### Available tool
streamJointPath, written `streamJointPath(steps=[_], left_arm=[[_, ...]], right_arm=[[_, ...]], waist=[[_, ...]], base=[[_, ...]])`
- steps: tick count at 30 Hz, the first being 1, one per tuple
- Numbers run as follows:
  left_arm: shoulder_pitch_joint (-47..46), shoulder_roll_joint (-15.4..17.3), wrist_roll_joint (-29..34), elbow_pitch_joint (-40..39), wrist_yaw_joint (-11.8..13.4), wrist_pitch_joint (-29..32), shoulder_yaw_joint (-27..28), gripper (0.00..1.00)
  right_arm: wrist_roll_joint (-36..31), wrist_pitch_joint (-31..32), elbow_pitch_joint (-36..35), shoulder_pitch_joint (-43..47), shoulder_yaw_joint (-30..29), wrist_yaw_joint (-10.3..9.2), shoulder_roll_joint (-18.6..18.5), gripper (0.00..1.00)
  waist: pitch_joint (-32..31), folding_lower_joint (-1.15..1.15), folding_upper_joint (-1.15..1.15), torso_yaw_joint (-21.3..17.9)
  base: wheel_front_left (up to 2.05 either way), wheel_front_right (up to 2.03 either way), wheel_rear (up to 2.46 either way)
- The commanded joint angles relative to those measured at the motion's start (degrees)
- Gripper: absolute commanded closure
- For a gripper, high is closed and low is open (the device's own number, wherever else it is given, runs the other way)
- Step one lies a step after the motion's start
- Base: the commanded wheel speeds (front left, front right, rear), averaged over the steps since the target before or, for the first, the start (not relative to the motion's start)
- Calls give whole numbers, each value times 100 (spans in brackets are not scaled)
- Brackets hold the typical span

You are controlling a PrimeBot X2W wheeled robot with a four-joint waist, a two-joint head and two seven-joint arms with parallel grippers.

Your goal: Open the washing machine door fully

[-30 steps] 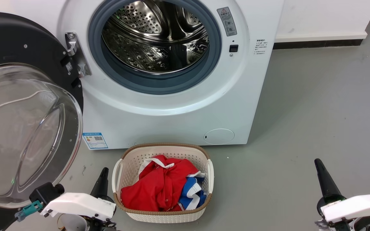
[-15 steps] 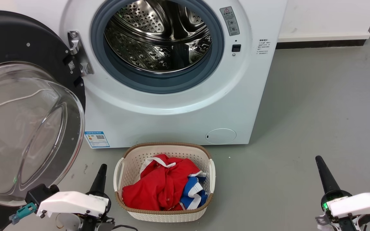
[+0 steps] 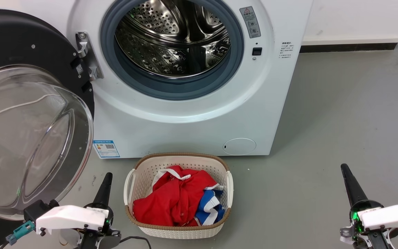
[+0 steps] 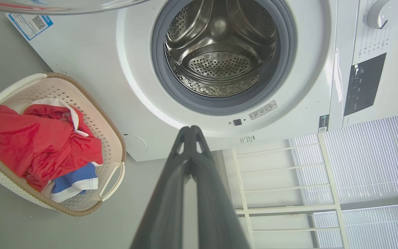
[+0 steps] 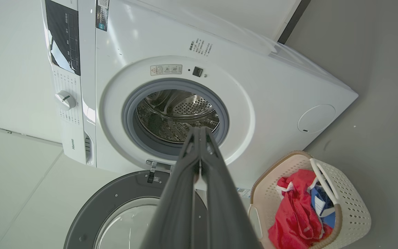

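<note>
**item 1: the washing machine** [image 3: 192, 124]. white front-loader, my landmark for this list. the porthole is uncovered, so the grey rubber ring [image 3: 171, 92] and the steel drum [image 3: 171, 38] are exposed. the drum looks empty.

**item 2: the washing machine door** [image 3: 16, 41]. it hangs from the metal hinge [image 3: 88, 55] on the machine's left side, swung well clear of the porthole. its glass bowl [image 3: 22, 138] bulges toward me. the outer edge runs off the head view, so i cannot say for certain it has reached the hinge's limit. i judge the task done or nearly done.

**item 3: left jaws.** low, off the machine's front left corner. the fingers [image 4: 171, 193] are pressed together to the tip, gripping nothing and apart from the door. i read this as standby on the hinge side, since any last nudge would fall to this arm.

**item 4: right jaws.** well out from the machine's front right corner, over the bare floor [image 3: 323, 138]. the fingers [image 5: 185, 193] are closed tip to tip and empty. i judge them idle, parked on the side away from the door.

**item 5: basket** [image 3: 178, 232]. cream, on the floor just in front of the machine, under the porthole. it holds red clothing [image 3: 171, 204] and a blue piece, probably set there for loading.
</note>
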Motion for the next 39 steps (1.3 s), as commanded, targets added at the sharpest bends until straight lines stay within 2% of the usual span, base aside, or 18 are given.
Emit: streamJointPath(steps=[1, 39], left_arm=[[-116, -8, -86, -17, -50, 29, 58, 100], [-172, -371, -1378, 110, -586, 420, 732, 100]], right_arm=[[101, 21, -14, -131, -18, 2, 13, 100], [1809, 178, 276, -363, -108, 2, 39, 100]], waist=[[1, 0, 0, 3], [37, 0, 0, 134]], base=[[0, 0, 0], [0, 0, 0]])
